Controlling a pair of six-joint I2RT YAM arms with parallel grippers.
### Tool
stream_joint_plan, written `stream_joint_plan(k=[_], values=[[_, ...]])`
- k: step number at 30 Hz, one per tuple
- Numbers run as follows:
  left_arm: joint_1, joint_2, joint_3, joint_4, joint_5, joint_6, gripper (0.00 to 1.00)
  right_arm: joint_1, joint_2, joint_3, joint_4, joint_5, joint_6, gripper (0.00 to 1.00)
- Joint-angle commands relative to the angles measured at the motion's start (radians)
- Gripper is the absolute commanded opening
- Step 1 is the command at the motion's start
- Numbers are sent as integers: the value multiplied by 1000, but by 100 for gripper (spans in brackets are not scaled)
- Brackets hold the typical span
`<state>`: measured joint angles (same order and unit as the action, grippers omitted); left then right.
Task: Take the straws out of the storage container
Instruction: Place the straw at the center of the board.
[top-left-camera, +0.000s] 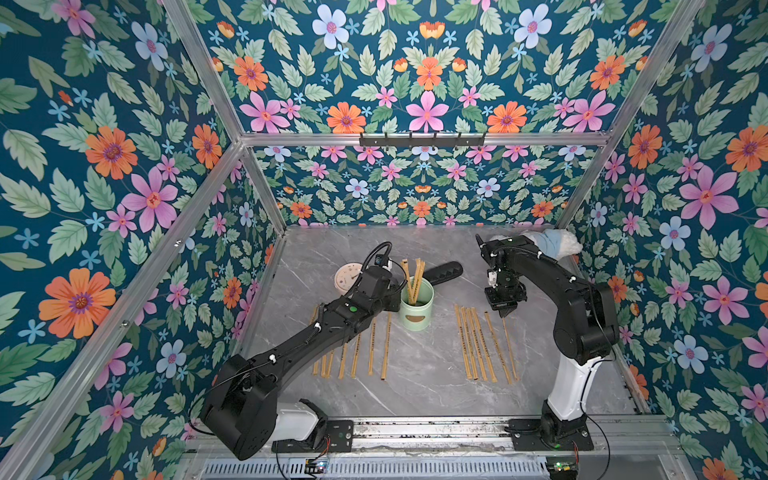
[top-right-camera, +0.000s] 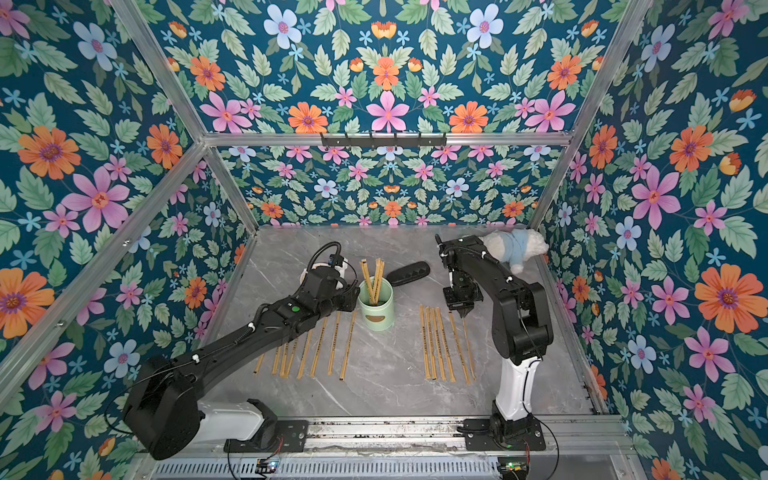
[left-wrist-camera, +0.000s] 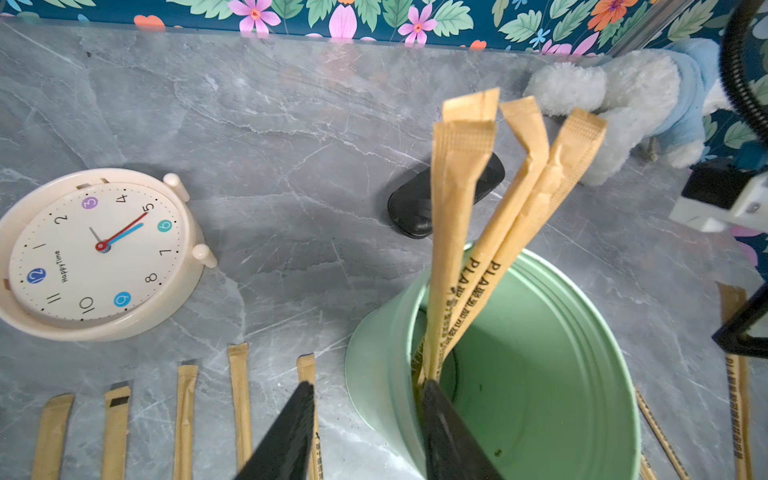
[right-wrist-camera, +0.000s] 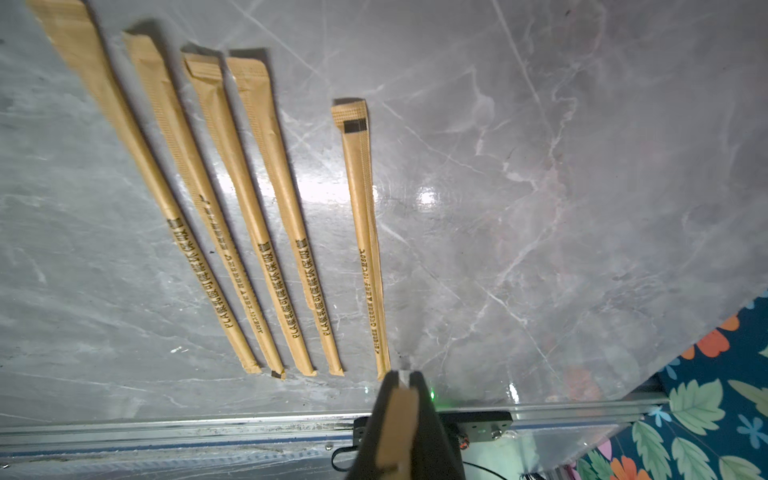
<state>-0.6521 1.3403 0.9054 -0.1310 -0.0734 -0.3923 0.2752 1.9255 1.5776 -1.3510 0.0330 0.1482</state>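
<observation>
My left fingers (left-wrist-camera: 365, 432) straddle the wall of the mint can (left-wrist-camera: 540, 353), one finger outside and one inside the rim, part open around that wall near the feet of the four straws (left-wrist-camera: 461, 216) left standing in it; whether I touch a straw there I cannot tell. Their wrappers read "PLA" followed by Chinese print. On the can's side, in a top view, sits a brown half-oval label (top-left-camera: 412, 318) with no writing I can read. My right fingers (right-wrist-camera: 401, 399) are closed on a single wrapped straw (right-wrist-camera: 397, 428), held clear of the can on its right, above the bench (right-wrist-camera: 582, 166). Just past my tips lie five more straws (right-wrist-camera: 266, 216) in a row, printed "PLA" and, on the nearest, "80°C". Left of the can another row of straws (top-left-camera: 370, 353) lies flat, partly under my left arm. Beyond that row, left of the can, a cream clock (left-wrist-camera: 95, 253) lies face up, marked "HappyTime". Behind the can rests a black case (left-wrist-camera: 415, 208), and farther right behind it a white plush toy in blue (left-wrist-camera: 631, 99).
</observation>
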Motion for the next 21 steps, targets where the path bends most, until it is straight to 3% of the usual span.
stream_joint_plan(k=[1, 21], values=[[2, 0, -5, 8, -6, 0, 45, -5, 20, -8, 8, -1, 2, 9], [1, 14, 6, 14, -1, 1, 45, -25, 124, 26, 38, -10, 7, 14]])
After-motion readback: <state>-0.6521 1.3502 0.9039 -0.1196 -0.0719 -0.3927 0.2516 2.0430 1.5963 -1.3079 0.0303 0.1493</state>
